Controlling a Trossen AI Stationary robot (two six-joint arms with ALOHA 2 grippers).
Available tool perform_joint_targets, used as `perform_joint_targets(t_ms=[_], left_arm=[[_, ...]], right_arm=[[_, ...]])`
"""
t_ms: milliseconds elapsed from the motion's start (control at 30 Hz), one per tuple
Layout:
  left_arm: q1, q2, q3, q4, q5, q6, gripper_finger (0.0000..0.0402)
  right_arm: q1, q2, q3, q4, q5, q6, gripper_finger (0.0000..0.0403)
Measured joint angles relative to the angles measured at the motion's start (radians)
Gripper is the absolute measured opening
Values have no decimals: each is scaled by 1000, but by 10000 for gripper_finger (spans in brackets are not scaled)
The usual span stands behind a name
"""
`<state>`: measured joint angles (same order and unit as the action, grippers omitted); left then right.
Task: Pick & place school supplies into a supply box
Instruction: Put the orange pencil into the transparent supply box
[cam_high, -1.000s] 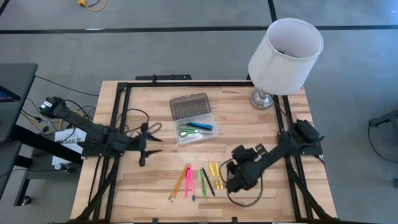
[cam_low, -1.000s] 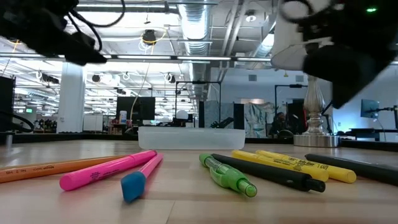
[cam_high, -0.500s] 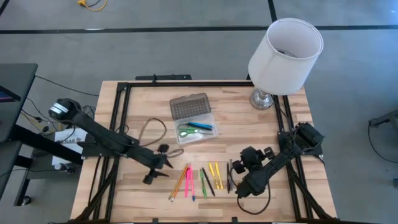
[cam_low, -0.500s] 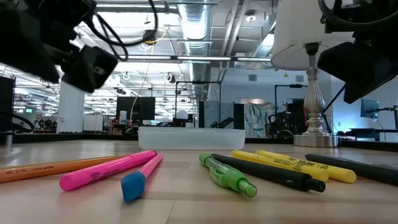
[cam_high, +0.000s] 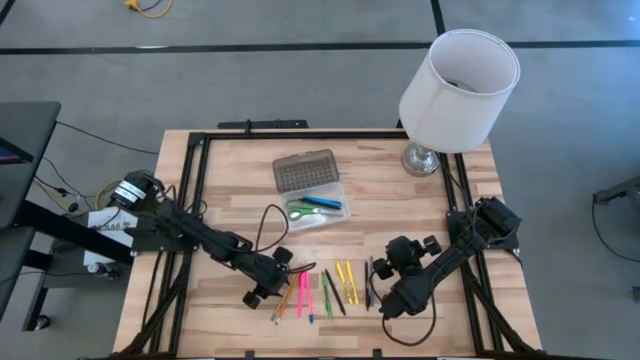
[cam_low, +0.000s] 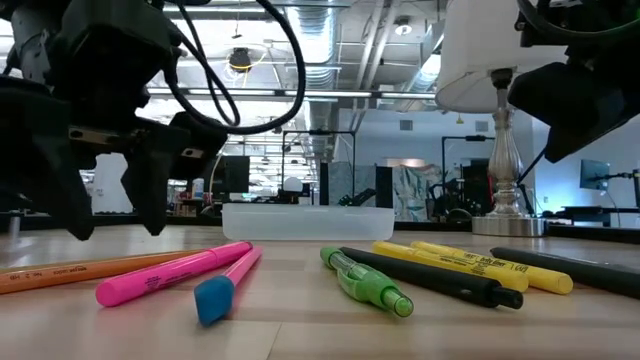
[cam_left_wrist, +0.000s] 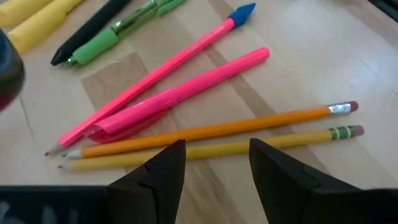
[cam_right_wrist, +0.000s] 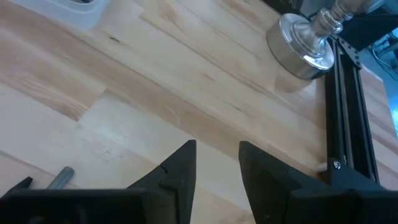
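Note:
Several pens and pencils lie flat in a row near the table's near edge: orange and yellow pencils (cam_high: 287, 295), two pink ones (cam_high: 303, 293), a green pen (cam_high: 326, 296), black and yellow ones (cam_high: 345, 280), and a dark pen (cam_high: 368, 282). My left gripper (cam_high: 265, 286) (cam_left_wrist: 214, 163) is open and hovers just left of and above the orange pencil (cam_left_wrist: 211, 130) and the yellow pencil (cam_left_wrist: 205, 149); in the low view it (cam_low: 108, 215) stands clear of the table. My right gripper (cam_high: 388, 300) (cam_right_wrist: 217, 165) is open, right of the dark pen. The clear supply box (cam_high: 314, 212) holds green scissors and a blue pen, with its ribbed lid (cam_high: 305, 170) open.
A white lamp (cam_high: 458, 80) stands on its metal base (cam_right_wrist: 301, 40) at the far right corner. Black frame rails (cam_high: 190, 190) run along the table's left, right and far sides. Bare wood lies between the box and the row of pens.
My left gripper has swung from the table's left side toward the right and the near edge and come down beside the pencils, staying open. My right gripper drew back a little to the right, off the pens, uncovering the dark pen, and then kept still.

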<state>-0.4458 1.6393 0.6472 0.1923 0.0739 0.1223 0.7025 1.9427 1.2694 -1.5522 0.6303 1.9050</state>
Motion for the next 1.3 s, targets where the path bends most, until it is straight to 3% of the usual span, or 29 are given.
perform_joint_targets(t_ms=[667, 1067, 1300], left_arm=[[16, -1, 0, 92, 0, 73, 160], [60, 0, -44, 174, 101, 82, 160], [60, 34, -48, 212, 107, 76, 160]], right_arm=[[0, 0, 0, 16, 30, -2, 116], [0, 0, 0, 16, 30, -2, 116], [0, 0, 0, 17, 30, -2, 116]])
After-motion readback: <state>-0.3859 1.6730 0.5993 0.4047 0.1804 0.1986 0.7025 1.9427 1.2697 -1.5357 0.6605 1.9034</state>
